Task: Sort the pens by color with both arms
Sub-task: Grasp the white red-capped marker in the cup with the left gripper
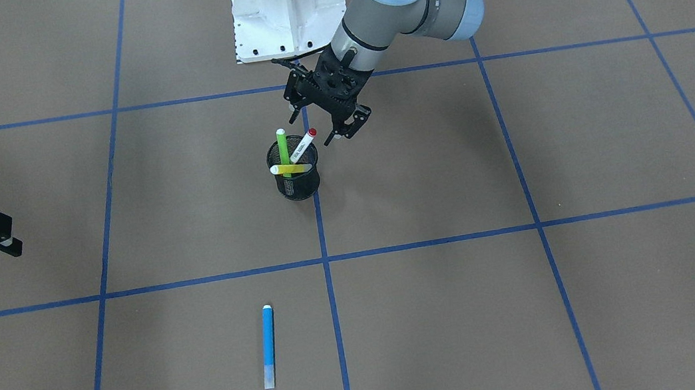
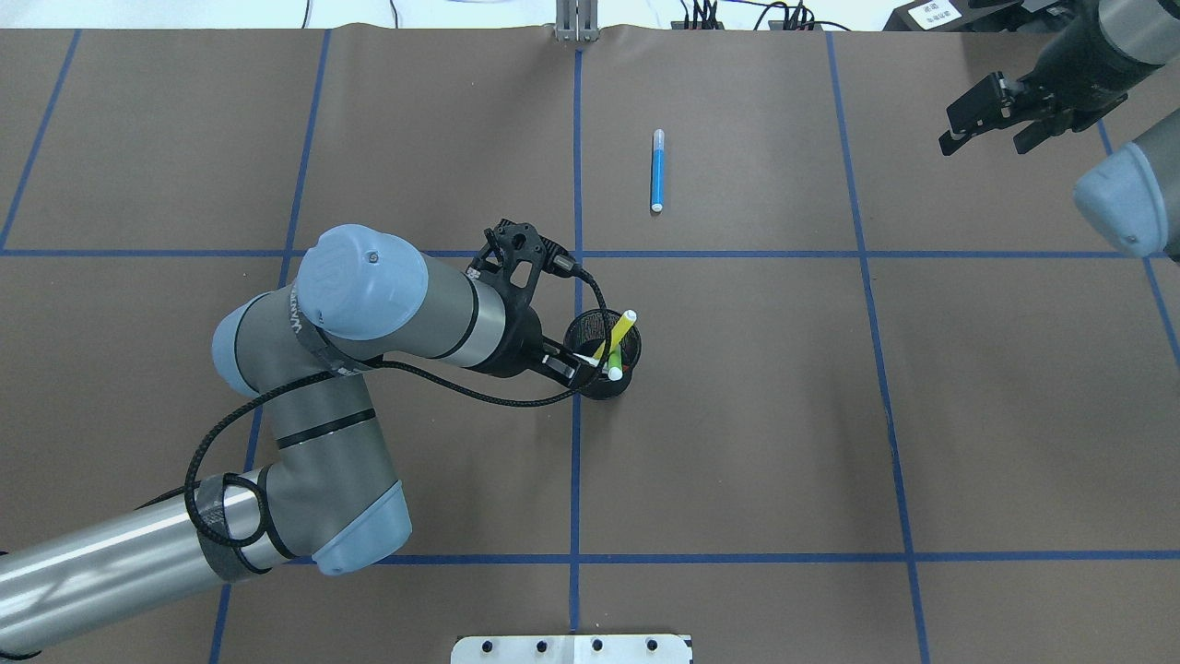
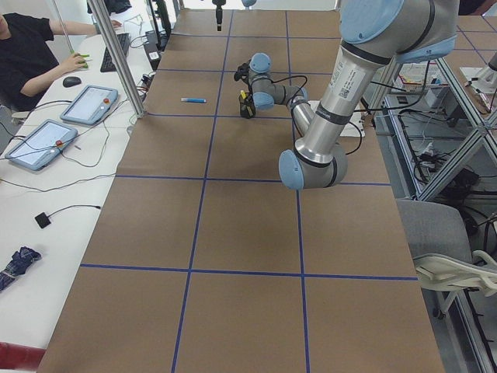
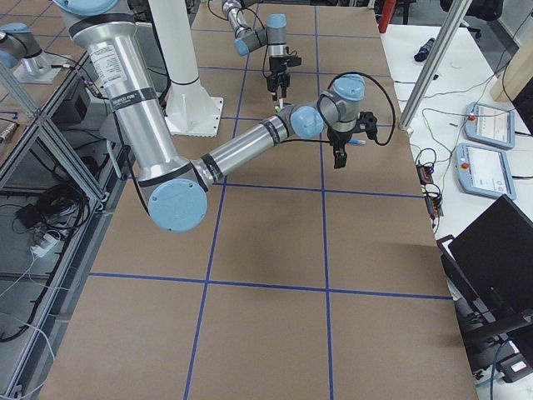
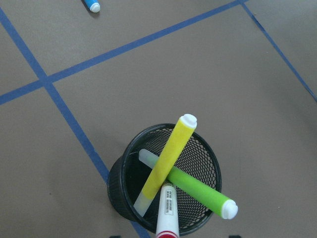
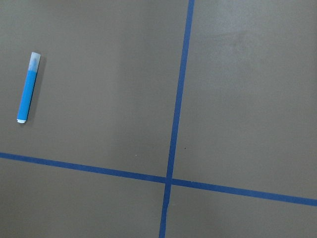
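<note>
Grey-and-silver left arm (image 2: 433, 318), light-blue joint caps (image 2: 364, 277), black braided cable (image 2: 489, 401), black two-finger left gripper (image 1: 312, 130), white bolted base (image 1: 287, 15).

Below the right tool (image 2: 983, 138) lies bare brown surface (image 6: 247, 74), where two blue tape lines cross (image 6: 169, 179) almost straight under it. The blue pen (image 6: 27, 88) lies flat well off to one side of the tool, roughly parallel to one line, its white-tipped end nearer the other, touching neither

The blue pen (image 1: 268, 346) lies flat, alone, well apart from the black mesh cup (image 1: 301, 187). The green pen (image 1: 282, 143), yellow pen (image 1: 294, 169) and red-capped white pen (image 1: 303, 146) lean crossed inside it.
</note>
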